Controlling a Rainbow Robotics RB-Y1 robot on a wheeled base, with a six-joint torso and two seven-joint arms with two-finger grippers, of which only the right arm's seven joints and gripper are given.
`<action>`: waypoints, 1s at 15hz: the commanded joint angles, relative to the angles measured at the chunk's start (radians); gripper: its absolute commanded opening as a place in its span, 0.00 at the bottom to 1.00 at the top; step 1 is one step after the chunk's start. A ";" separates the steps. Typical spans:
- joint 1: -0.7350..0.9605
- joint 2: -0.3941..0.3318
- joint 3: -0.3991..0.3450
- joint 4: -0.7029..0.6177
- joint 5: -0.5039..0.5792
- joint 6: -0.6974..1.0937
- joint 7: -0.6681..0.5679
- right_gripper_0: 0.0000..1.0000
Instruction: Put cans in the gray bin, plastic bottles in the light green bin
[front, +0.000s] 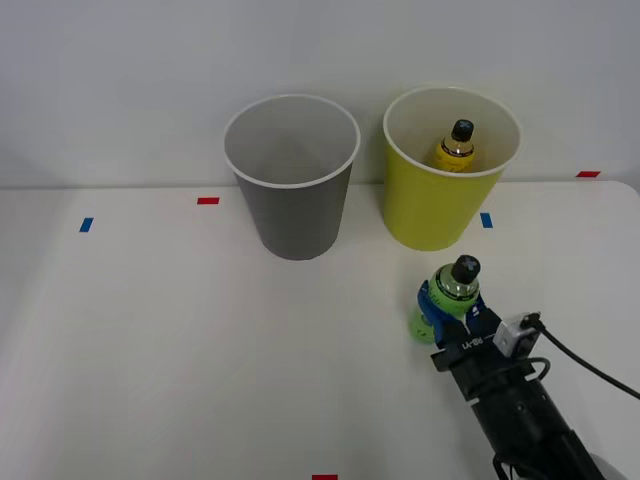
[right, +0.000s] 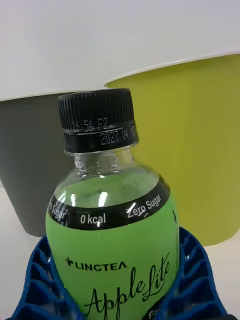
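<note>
From the front, the right gripper (front: 452, 308) pinches the green bottle (front: 448, 296) upright on the table (front: 180, 350), just in front of the light green bin (front: 440, 205), which already holds the yellow bottle (front: 456, 148); the gray bin (front: 295, 205) stands beside it. At the wrist, the blue fingers (right: 192, 275) press both sides of the bottle's label, so the grasp looks made. Next comes lifting it above the rim.

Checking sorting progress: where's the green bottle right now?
In the front view, the green bottle stands upright on the table's right side, in front of the light green bin, between the right gripper's jaws.
</note>
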 joint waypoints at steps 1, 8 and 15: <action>0.001 -0.001 0.000 0.001 -0.012 -0.001 0.013 0.02; 0.046 -0.082 0.078 -0.115 -0.153 -0.108 -0.007 0.00; -0.031 -0.111 -0.048 -0.408 -0.291 0.188 -0.022 0.00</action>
